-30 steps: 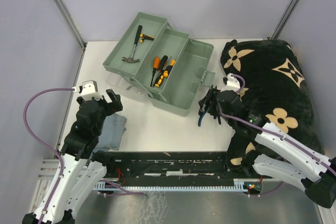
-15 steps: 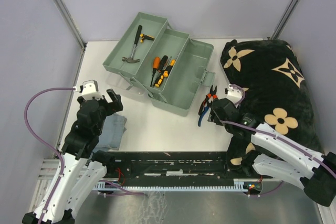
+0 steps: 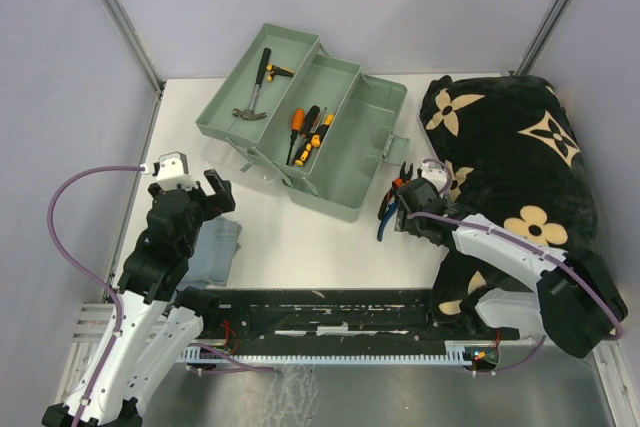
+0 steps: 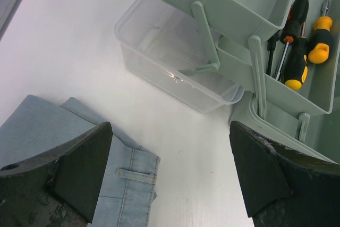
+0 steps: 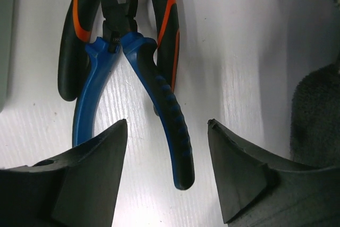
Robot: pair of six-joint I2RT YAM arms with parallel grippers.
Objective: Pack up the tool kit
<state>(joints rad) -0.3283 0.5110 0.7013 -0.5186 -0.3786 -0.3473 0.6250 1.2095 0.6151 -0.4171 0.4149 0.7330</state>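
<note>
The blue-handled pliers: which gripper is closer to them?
Right. The right gripper is directly above the blue-handled pliers, open and poised over one handle. The left gripper is far off on the other side, above the folded cloth.

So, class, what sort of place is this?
Probably a robot lab test cell: a white table walled by plain grey panels, a left arm and right arm bolted at its near edge, and an open toolbox.

Toolbox (image 3: 365,137): grey-green, standing open, trays fanning out leftward. Hammer (image 3: 256,89) lying in far tray. Screwdrivers (image 3: 303,133), orange-black, lying in middle tray. Pliers (image 5: 69,46), orange-black, and blue cutters (image 5: 159,99) lying overlapped just right of toolbox.
</note>
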